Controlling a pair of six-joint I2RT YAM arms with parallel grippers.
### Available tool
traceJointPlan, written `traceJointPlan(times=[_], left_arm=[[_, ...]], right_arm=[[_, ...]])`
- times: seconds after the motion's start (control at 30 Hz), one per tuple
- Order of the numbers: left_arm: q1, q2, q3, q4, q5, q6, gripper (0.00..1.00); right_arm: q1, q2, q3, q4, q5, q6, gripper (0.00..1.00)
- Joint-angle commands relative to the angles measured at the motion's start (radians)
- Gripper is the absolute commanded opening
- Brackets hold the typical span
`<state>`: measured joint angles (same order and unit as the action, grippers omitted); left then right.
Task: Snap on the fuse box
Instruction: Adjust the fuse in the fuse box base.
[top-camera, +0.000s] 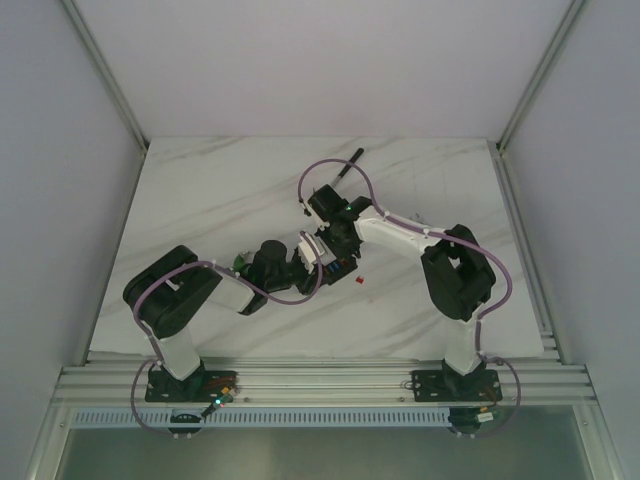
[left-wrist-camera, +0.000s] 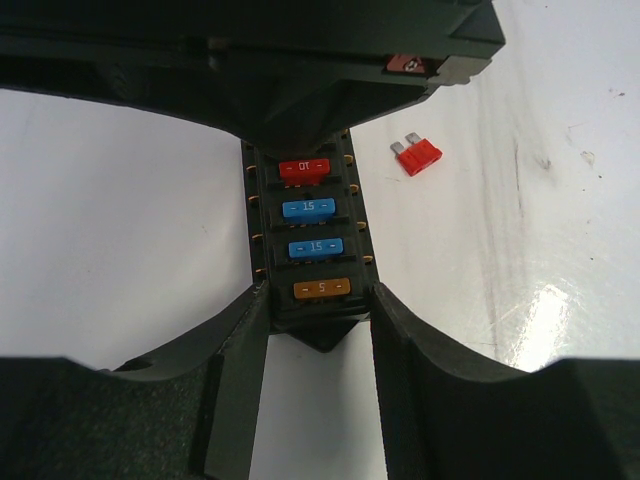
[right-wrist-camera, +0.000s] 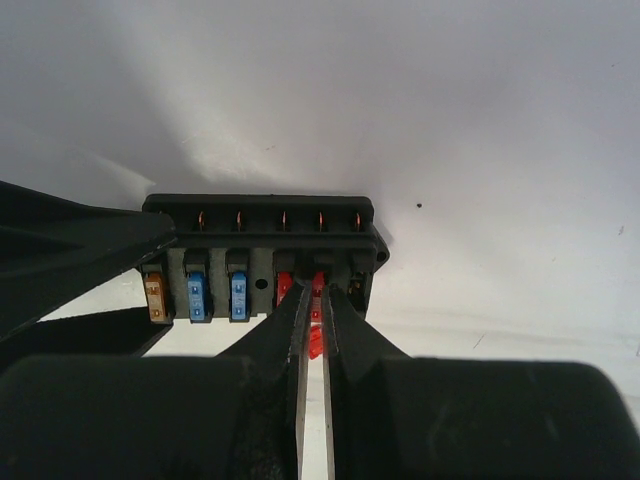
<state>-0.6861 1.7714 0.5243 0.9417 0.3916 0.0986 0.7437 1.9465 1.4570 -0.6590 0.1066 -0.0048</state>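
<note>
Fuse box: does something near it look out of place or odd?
Yes. A loose red fuse lies on the table beside the fuse box, apart from it and in no slot. The right gripper pinches a second red fuse at the slot next to the box's empty end slot. The left gripper clamps the box's end.

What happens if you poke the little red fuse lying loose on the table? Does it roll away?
Probably not: the loose red fuse looks flat, with two blades, so it should slide, not roll. It is tiny plastic, likely very light, so a nudge could skid it across the smooth table.
</note>
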Motion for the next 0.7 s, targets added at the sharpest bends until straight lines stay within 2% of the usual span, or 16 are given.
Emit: traceJointPlan(times=[0.0, 0.67], left_arm=[[0.006, 0.014, -0.014, -0.087, 0.004, 0.01, 0.51], [0.008, 0.016, -0.015, -0.086, 0.01, 0.01, 0.51]], right_arm=[[0.024, 0.113, -0.075, -0.039, -0.076, 0.036, 0.0], [-0.033, 0.243, -0.166, -0.001, -0.025, 0.04, 0.0]])
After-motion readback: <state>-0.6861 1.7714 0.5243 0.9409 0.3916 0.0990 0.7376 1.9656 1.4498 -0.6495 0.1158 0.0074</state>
